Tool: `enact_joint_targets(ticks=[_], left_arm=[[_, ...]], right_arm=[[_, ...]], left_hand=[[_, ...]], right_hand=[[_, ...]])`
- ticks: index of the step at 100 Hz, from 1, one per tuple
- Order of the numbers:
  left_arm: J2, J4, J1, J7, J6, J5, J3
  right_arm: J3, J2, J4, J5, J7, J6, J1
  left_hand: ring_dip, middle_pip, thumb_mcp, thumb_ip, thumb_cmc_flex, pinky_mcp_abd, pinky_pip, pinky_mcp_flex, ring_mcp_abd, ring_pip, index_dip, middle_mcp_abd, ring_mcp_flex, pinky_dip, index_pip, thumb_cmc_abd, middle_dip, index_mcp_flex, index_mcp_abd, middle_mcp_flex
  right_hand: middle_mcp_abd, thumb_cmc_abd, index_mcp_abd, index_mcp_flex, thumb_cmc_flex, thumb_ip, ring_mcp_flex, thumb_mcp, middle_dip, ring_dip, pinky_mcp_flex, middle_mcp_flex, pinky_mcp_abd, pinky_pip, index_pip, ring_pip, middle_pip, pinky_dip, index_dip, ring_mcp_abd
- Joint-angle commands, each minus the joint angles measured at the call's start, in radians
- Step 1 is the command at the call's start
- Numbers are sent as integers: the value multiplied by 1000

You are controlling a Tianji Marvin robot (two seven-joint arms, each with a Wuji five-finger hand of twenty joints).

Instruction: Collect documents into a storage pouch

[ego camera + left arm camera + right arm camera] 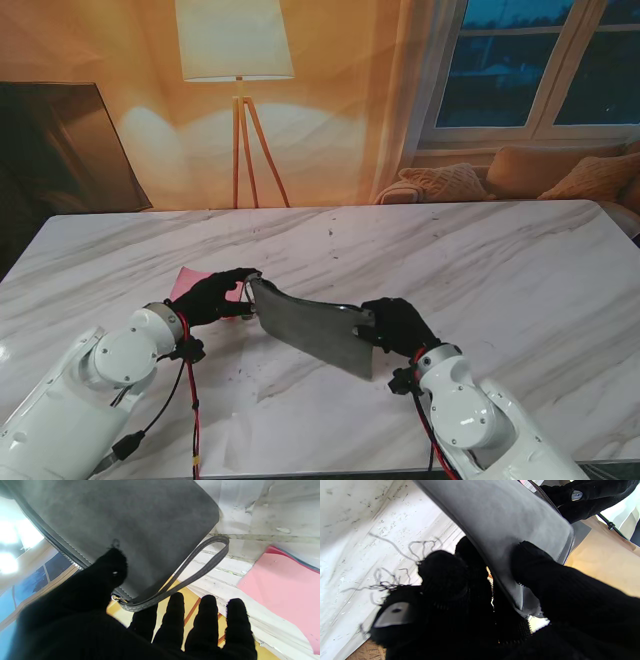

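A grey pouch (312, 327) hangs tilted above the marble table (500, 270), low in the centre of the stand frame, held by the right hand alone. The left hand (215, 297) is closing on its upper left corner: the thumb (110, 570) is at the pouch face (130, 525), and the other fingers (205, 620) spread apart beside the wrist strap (200, 570). The right hand (398, 325) clamps the lower right end, with its thumb (545, 580) on one face and its fingers (442, 577) behind. A pink document (190, 283) lies flat at centre left, partly hidden by the left hand
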Motion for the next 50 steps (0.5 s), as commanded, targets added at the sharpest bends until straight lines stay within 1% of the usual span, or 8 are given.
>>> enact_joint_targets(ticks=[1,14,19,22,31,34,38,50], left_arm=[[-9,5,1,-3,-13,13,9],[-19,16,-4,45,-26,18,22],[-23,23,-7,64,-33,23,26],[-25,27,-8,73,-36,24,28],[-31,39,-13,108,-45,39,35],[-34,44,-14,123,-47,44,37],[-38,49,-16,139,-51,46,39],[-49,58,-19,183,-57,40,43]], right_arm=[[0,-1,-1,9,17,14,2],[-1,-1,-3,12,19,20,5],[-2,-1,-4,13,21,23,6],[-3,-1,-5,14,23,26,6],[-3,0,-8,16,28,35,8],[-3,0,-9,17,30,38,8],[-2,1,-11,18,33,40,7],[4,5,-10,9,44,31,6]], left_hand=[[8,23,40,-29,23,-12,13,7,-19,17,54,1,11,13,113,-33,8,88,-72,44],[58,112,86,-37,52,1,127,37,1,96,232,12,101,35,441,-50,75,139,-74,169],[102,170,66,-103,99,5,219,66,20,161,295,13,172,57,531,-85,117,147,-83,251],[131,209,54,-123,123,4,272,79,33,205,310,14,208,65,569,-99,146,151,-88,295],[227,330,-8,-142,187,5,411,126,73,348,296,16,301,82,655,-106,244,178,-112,405],[277,343,-40,-135,219,6,474,149,85,423,255,13,342,78,695,-95,427,198,-123,485],[316,349,-45,-133,232,8,516,165,97,485,238,13,371,78,720,-76,513,226,-128,551],[379,413,-76,-125,277,15,587,195,129,602,153,20,428,80,738,-27,591,308,-129,652]], right_hand=[[42,40,-130,6,64,36,-25,17,-1,-5,-16,0,-74,89,35,-13,16,13,27,-2],[36,47,-117,-10,55,34,-30,12,0,-5,-23,-6,-76,80,24,-20,13,13,23,-8],[35,51,-108,-18,50,34,-35,10,-1,-5,-26,-11,-76,77,15,-24,10,13,15,-9],[34,52,-103,-22,48,34,-39,8,-2,-5,-33,-16,-76,72,10,-28,7,13,8,-8],[30,45,-92,-39,33,33,-59,8,-8,-5,-56,-33,-72,55,-4,-45,-7,14,-19,0],[29,40,-90,-45,24,32,-66,13,-11,-4,-65,-38,-69,48,-3,-54,-14,17,-28,2],[33,28,-89,-56,-1,29,-79,18,-15,-4,-80,-51,-66,37,-5,-66,-25,21,-37,7],[19,-29,-89,-106,-81,16,-149,56,-20,-3,-175,-108,-60,-35,-20,-122,-60,30,-48,2]])
